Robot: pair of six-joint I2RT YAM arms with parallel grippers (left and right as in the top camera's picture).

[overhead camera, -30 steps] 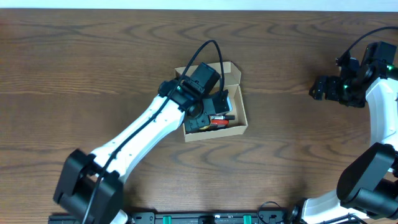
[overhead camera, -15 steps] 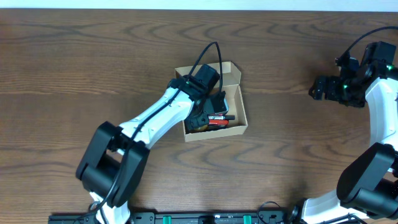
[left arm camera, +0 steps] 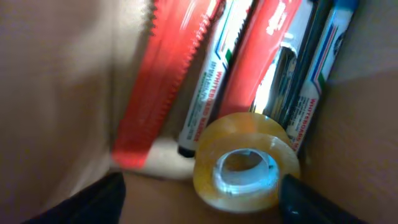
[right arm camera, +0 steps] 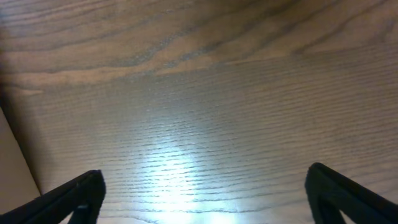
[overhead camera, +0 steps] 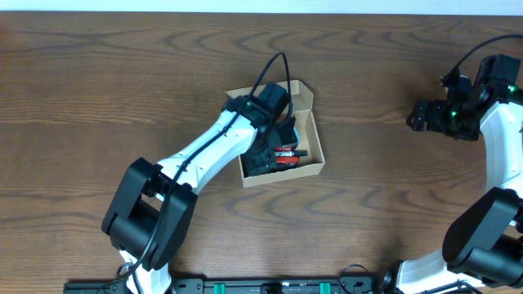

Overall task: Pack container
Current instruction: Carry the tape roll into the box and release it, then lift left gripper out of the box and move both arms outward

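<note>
The container [overhead camera: 307, 169], a small tan cardboard box with its flap lid [overhead camera: 301, 96] open at the far side, lies at mid-table. My left gripper [overhead camera: 274, 151] reaches down inside it. In the left wrist view the left gripper [left arm camera: 202, 205] stands open, its dark fingertips [left arm camera: 93, 199] wide apart. A clear tape roll [left arm camera: 245, 165] lies on the box floor between them, close to the right fingertip. Beyond it lie a red tool [left arm camera: 261, 56], a white-barrelled marker [left arm camera: 205, 93] and a red serrated tape cutter [left arm camera: 158, 74]. My right gripper [overhead camera: 421, 116] hangs open over bare table.
Dark wood-grain table [overhead camera: 122, 90] surrounds the box. The cardboard walls [left arm camera: 56, 93] crowd the left gripper on both sides. The right wrist view shows only table [right arm camera: 205, 93] under the right gripper [right arm camera: 208, 199], with a pale tan strip [right arm camera: 9, 155] at its left edge.
The left arm's lower links swung rightward while its gripper came down into the box. Its jaws have parted and the tape roll now lies loose. The right arm has not moved.
</note>
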